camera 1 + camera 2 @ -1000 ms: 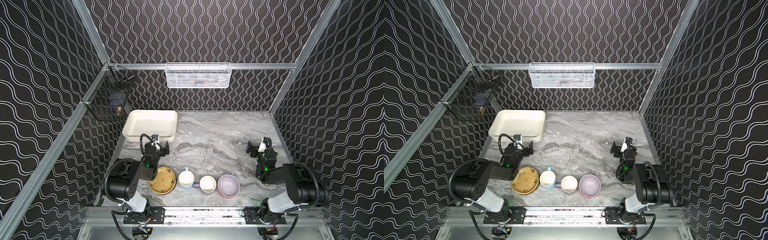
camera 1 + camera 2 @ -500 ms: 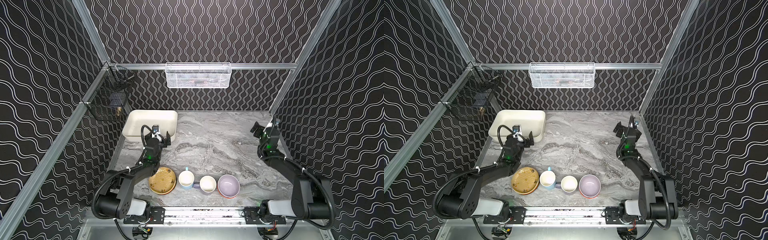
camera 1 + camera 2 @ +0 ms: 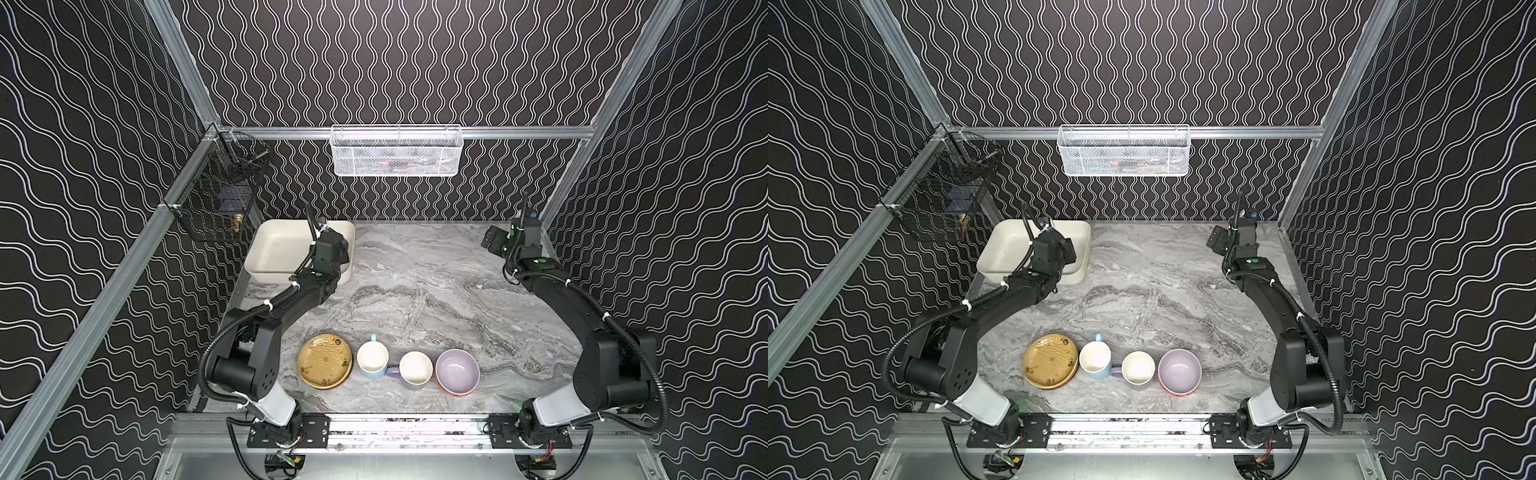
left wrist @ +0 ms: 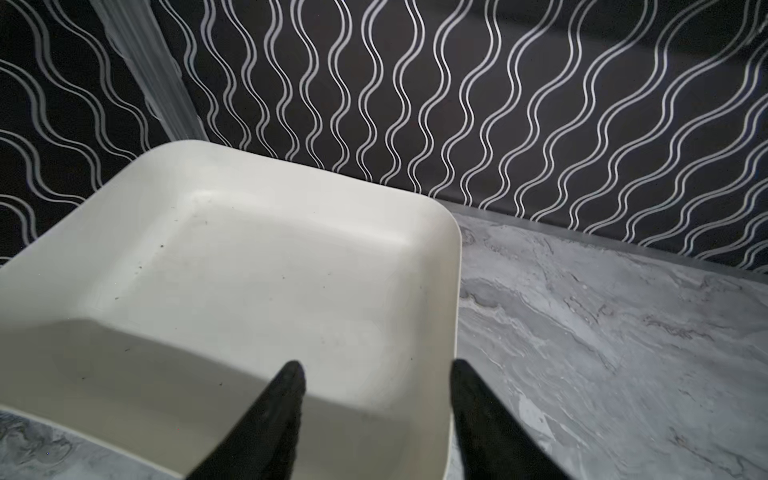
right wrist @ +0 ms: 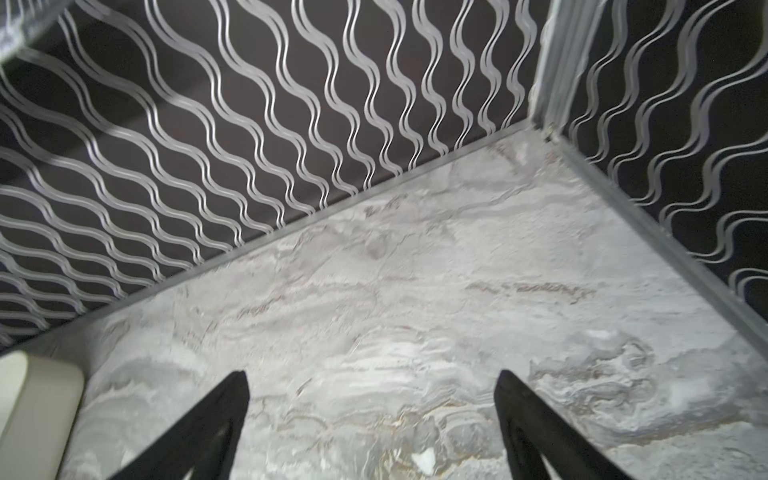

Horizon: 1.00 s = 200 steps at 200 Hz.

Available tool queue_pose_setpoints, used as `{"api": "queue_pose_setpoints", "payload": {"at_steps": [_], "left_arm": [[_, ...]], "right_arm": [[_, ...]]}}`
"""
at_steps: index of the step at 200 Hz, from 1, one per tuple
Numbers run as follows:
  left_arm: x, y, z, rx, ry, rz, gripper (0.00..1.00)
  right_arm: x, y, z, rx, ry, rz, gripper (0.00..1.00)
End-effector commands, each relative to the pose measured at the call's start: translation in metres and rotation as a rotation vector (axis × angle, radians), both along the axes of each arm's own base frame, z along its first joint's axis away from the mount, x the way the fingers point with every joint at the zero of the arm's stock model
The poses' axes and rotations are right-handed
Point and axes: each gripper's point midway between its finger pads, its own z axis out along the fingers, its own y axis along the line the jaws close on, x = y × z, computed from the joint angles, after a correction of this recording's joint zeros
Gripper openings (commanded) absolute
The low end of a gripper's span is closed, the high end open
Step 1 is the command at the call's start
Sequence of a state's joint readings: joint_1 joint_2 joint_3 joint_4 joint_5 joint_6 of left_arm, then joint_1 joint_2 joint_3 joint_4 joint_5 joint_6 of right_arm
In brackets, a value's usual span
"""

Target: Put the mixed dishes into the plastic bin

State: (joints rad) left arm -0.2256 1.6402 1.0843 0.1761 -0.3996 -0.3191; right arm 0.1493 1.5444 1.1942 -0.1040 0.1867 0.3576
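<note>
Along the table's front edge stand a tan-gold plate (image 3: 325,360), a light-blue mug (image 3: 372,360), a lavender mug (image 3: 415,369) and a lavender bowl (image 3: 457,371) that rests on something with an orange rim. The cream plastic bin (image 3: 282,249) (image 4: 270,270) sits empty at the back left. My left gripper (image 3: 330,249) (image 4: 376,365) hovers at the bin's near right corner, open, one finger over the inside and one outside its right wall, holding nothing. My right gripper (image 3: 494,243) (image 5: 372,378) is open and empty above bare marble at the back right.
A white wire-mesh basket (image 3: 395,150) hangs on the back rail and a black wire basket (image 3: 216,208) on the left wall. Patterned walls close in the marble table (image 3: 415,282) on three sides. The right gripper is close to the right wall.
Both arms have stretched from the front towards the back. The left gripper has come over the bin's corner and its jaws have narrowed. The right gripper has gone to the back right corner.
</note>
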Motion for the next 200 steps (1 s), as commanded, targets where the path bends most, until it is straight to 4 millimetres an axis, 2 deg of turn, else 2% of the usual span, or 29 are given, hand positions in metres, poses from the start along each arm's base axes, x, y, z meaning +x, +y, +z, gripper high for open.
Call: {"api": "queue_pose_setpoints", "payload": {"at_steps": [1,22,52,94,137,150,175,200], "left_arm": [[0.001,-0.016,-0.021,-0.035,0.113,-0.075,0.47],[0.007,-0.017,-0.032,-0.033,0.178,-0.065,0.46],[0.013,-0.019,-0.05,-0.034,0.26,-0.055,0.51],[0.026,-0.042,-0.084,-0.072,0.356,-0.142,0.54],[0.027,-0.044,-0.117,-0.035,0.464,-0.143,0.53],[0.025,-0.047,-0.122,-0.032,0.478,-0.15,0.49],[0.022,-0.058,-0.13,-0.047,0.508,-0.187,0.24],[0.017,-0.077,-0.134,-0.067,0.537,-0.214,0.11]], "right_arm": [[-0.01,0.036,-0.013,0.043,0.07,0.131,0.92],[-0.015,0.06,-0.015,0.018,0.071,0.191,0.92],[-0.022,0.081,-0.019,0.069,0.098,0.267,0.92],[-0.039,0.104,-0.011,0.119,0.086,0.331,0.92],[-0.056,0.1,-0.009,0.096,0.093,0.329,0.92],[-0.06,0.101,-0.006,0.108,0.089,0.334,0.92],[-0.063,0.102,-0.006,0.114,0.105,0.338,0.92],[-0.069,0.1,-0.003,0.119,0.11,0.335,0.92]]}}
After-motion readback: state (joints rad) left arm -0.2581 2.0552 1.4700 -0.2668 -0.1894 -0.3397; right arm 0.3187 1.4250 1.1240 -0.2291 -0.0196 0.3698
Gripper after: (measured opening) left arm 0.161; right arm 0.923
